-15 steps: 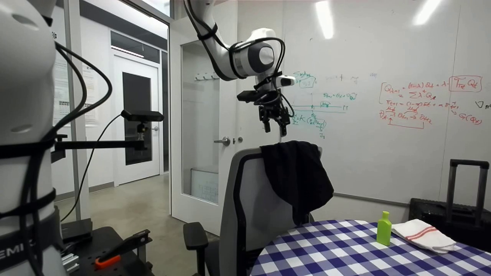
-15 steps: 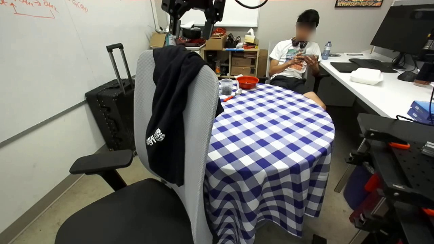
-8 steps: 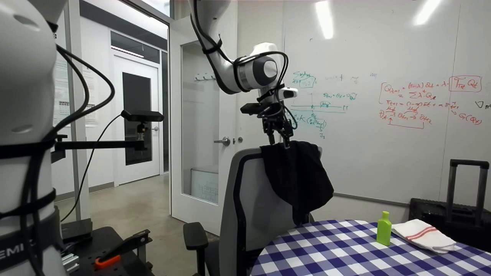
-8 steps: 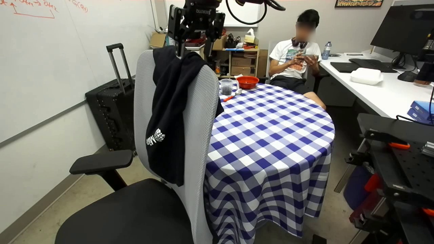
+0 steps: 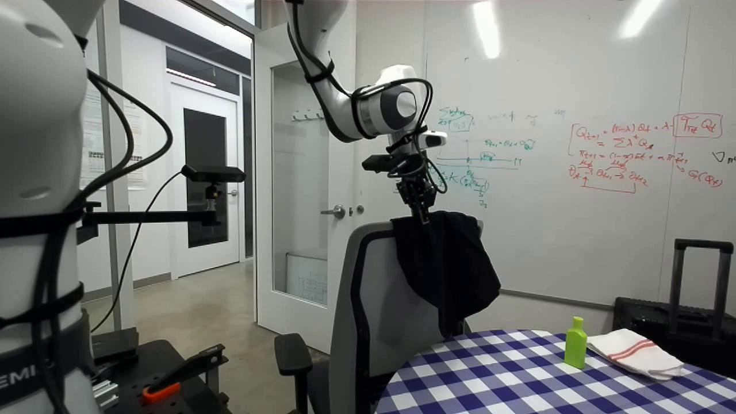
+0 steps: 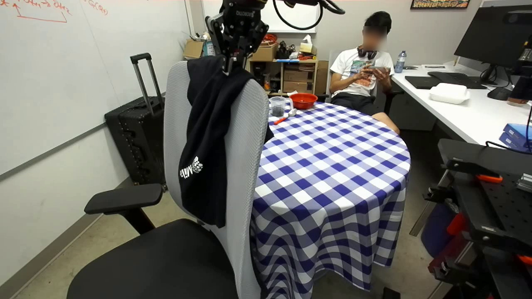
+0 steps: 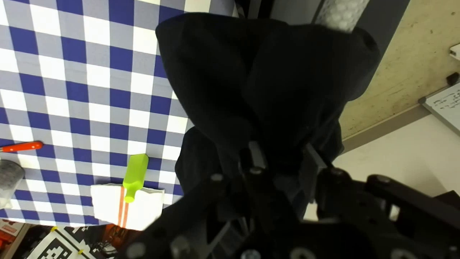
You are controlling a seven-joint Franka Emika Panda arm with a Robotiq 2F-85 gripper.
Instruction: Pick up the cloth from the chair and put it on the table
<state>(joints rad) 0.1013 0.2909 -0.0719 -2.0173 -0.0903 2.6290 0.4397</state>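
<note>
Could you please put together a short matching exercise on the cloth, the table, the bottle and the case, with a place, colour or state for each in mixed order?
Column one
1. cloth
2. table
3. bottle
4. case

Column two
A. black, with its pull handle raised
B. draped over the back of the grey chair
C. bright green, standing upright
D. round, covered in blue and white checks

Right pairs: 1-B, 2-D, 3-C, 4-A.

Bright streaks of glare on the whiteboard [image 5: 552, 75], pincer [image 7: 284, 158] dark and blurred in wrist view.
</note>
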